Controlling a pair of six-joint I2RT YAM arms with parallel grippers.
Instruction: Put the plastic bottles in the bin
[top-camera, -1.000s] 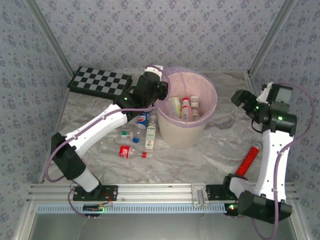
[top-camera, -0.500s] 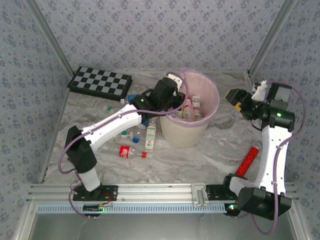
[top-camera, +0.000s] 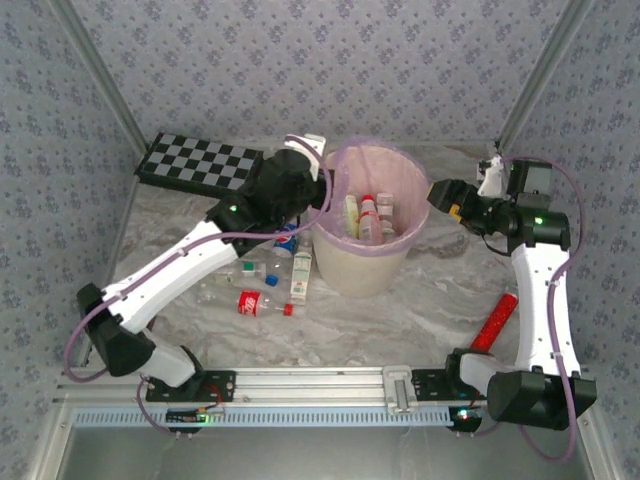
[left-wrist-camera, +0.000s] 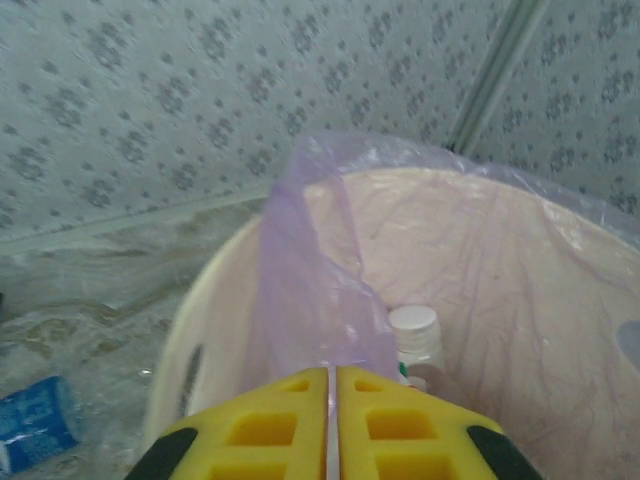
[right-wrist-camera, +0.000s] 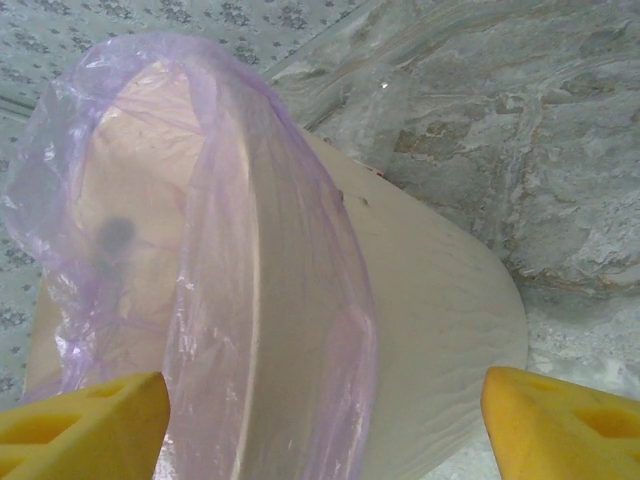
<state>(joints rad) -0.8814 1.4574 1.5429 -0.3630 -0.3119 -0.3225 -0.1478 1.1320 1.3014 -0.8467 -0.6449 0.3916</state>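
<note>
Cream-white round bucket bin (top-camera: 365, 272), lined with a pink-purple bag, holds several small plastic bottles (top-camera: 370, 215). The left gripper (left-wrist-camera: 331, 375), pads pressed together, sits at its rim; the right gripper (right-wrist-camera: 325, 400) gapes wide opposite. Roughly five loose bottles (top-camera: 255, 303) lie just left of the bin, not yet binned.

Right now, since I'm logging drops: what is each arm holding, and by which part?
The left fingers appear shut on the purple bin bag, pinching a fold at its rim. The right fingers are open, holding nothing.
</note>
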